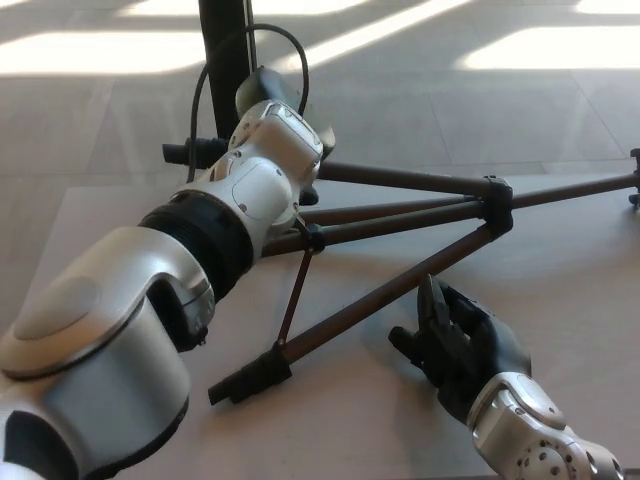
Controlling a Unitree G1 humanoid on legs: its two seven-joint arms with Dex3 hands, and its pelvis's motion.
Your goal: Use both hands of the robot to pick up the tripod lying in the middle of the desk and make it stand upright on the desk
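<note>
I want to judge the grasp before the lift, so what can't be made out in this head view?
- Left hand: hidden in the head view behind its own white wrist; open or shut unknown.
- Dark metal tripod: head end cut off by the right edge; upper leg partly covered by the left forearm.
- Right hand: whether it touches the near leg is unclear.

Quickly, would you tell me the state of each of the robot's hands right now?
Left hand: mostly hidden behind its own wrist, so it cannot be told.
Right hand: open, fingers apart, holding nothing, beside the tripod leg.
</note>
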